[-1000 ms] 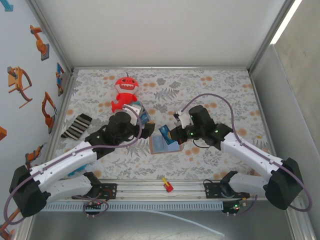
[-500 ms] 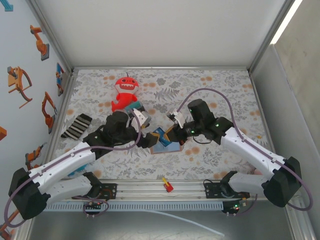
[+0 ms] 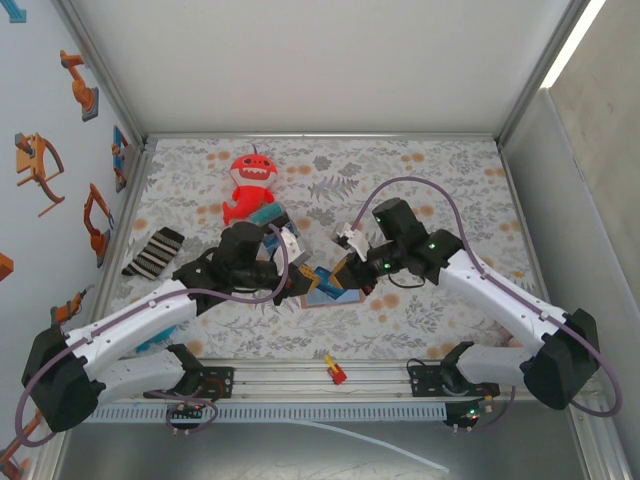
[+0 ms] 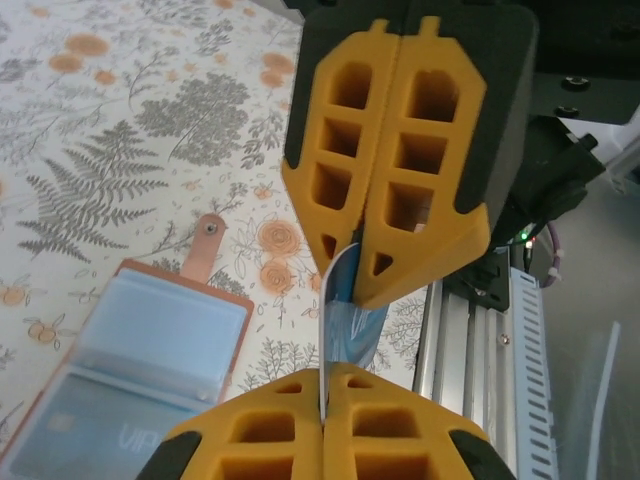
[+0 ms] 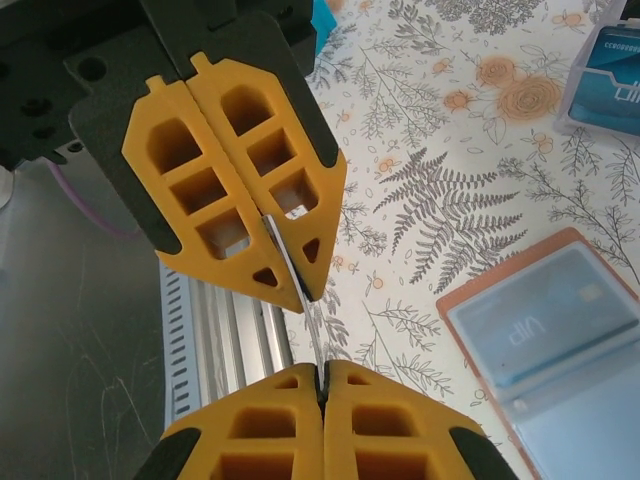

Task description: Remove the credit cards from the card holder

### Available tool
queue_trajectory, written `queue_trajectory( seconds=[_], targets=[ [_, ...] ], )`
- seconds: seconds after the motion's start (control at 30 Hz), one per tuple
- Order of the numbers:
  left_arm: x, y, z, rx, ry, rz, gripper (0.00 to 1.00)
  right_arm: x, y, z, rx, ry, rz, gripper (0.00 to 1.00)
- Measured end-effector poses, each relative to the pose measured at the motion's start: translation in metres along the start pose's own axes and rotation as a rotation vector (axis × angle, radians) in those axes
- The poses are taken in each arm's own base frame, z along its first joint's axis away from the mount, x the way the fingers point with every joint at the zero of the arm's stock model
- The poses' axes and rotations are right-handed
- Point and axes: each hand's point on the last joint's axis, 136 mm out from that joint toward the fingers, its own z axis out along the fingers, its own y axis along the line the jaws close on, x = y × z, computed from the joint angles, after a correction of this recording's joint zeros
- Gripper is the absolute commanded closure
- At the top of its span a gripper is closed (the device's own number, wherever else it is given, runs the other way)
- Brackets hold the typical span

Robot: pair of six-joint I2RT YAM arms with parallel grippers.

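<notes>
On the table (image 3: pixel 450 170), card holder (image 4: pixel 155 340) lies open, long axis roughly left-right.

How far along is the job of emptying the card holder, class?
Done: the holder lies open and one blue card is out. In hand: both arms' jaws are shut on that card above the table. Left: a card marked VIP sits in a pocket of the holder; the blue card needs setting down.

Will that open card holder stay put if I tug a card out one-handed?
Probably not: the card holder lies open, flat and unpinned on the cloth, so it likely drags along. Its thin plastic sleeves look floppy and may buckle rather than release cleanly.
</notes>
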Motion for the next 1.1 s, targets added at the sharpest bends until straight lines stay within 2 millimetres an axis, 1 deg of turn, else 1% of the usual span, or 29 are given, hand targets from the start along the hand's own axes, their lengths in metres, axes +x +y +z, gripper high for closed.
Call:
queue_trajectory(
  seconds=[0.07,0.1,0.17,0.23,0.27,0.37,0.53,0.67,0.77,0.83,0.87,1.1],
  targets=[
    [0.0,-0.001,0.0,0.008,0.001,0.0,1.0,0.0,0.0,0.0,0.0,0.0,-0.002,1.0],
    [0.0,-0.002,0.0,0.011,0.001,0.0,1.0,0.0,0.0,0.0,0.001,0.001,-0.002,0.93],
    [0.0,-0.002,0.0,0.012,-0.002,0.001,1.0,0.0,-0.001,0.0,0.004,-0.001,0.0,0.72],
    [-0.002,-0.003,-0.001,0.013,-0.008,0.006,1.0,-0.004,-0.002,0.0,0.009,-0.014,-0.004,0.59],
    [-0.003,-0.004,-0.003,0.008,-0.015,0.009,1.0,-0.006,-0.002,0.0,0.014,-0.023,0.0,0.54],
    [-0.005,-0.001,-0.01,-0.03,-0.045,0.016,1.0,-0.014,-0.002,-0.005,0.036,-0.056,-0.003,0.5],
    [-0.011,0.001,-0.028,-0.103,-0.13,0.016,1.0,-0.025,-0.002,-0.019,0.11,-0.153,-0.006,0.41],
    [-0.017,0.012,-0.045,-0.207,-0.253,-0.035,1.0,-0.031,-0.007,-0.026,0.161,-0.247,0.025,0.32],
    [-0.019,0.02,-0.054,-0.256,-0.342,-0.1,1.0,-0.033,-0.015,-0.024,0.172,-0.306,0.074,0.31],
    [-0.02,0.024,-0.059,-0.274,-0.388,-0.147,1.0,-0.035,-0.019,-0.021,0.162,-0.342,0.11,0.35],
    [-0.022,0.025,-0.061,-0.278,-0.413,-0.17,1.0,-0.037,-0.02,-0.019,0.154,-0.359,0.125,0.35],
    [-0.043,0.026,-0.075,-0.264,-0.561,-0.268,1.0,-0.062,-0.024,-0.014,0.08,-0.491,0.174,0.37]
  ],
)
